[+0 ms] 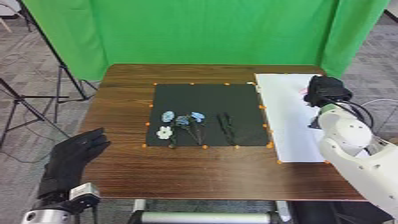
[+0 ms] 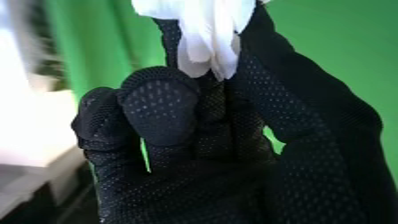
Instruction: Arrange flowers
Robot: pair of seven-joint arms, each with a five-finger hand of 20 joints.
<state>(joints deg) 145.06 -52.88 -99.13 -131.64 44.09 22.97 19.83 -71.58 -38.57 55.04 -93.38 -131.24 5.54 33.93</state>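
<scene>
Right hand (image 1: 330,90) is over the far right corner of the white sheet (image 1: 286,135), by the worktop's (image 1: 191,175) right edge. Left hand (image 1: 67,157) is at the worktop's left edge, toward the near corner, fingers loosely extended. On the black mat (image 1: 204,95), blue flowers (image 1: 182,120) and a small white flower (image 1: 164,132) lie toward the near left corner; dark stems (image 1: 227,131) lie right of them, toward the near edge.

In the right wrist view, the right hand's thumb and fingers pinch a white bloom (image 2: 209,37).
</scene>
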